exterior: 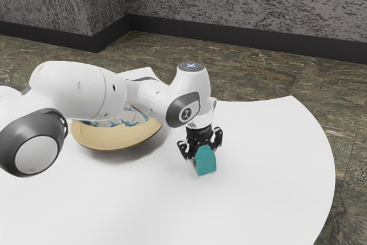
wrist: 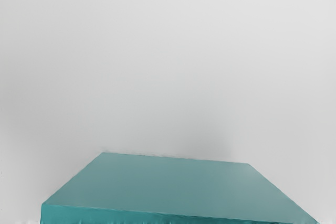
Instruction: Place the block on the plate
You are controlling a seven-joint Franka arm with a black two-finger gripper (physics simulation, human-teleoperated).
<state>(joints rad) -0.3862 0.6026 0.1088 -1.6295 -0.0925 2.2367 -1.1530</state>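
No word or number can be read. Near the centre of the exterior view, a small pale emblem (exterior: 186, 114) stands on a round joint cap (exterior: 176, 108) of the Franka arm (exterior: 86, 90); above it, a bluish mark (exterior: 191, 65), too small to decipher, lies on a dark disc (exterior: 182, 67).

In the exterior view, the plate (exterior: 117, 140) is resting on the table (exterior: 269, 176), toward the view's left. The block (exterior: 205, 163) is occupying a position over the tabletop, to the right of the plate, apart from it and nearer the camera. The arm (exterior: 86, 93) is extending across the plate's far part, partly covering it. The floor (exterior: 252, 73) is lying beyond the table, and the wall (exterior: 229, 1) is standing behind the floor.
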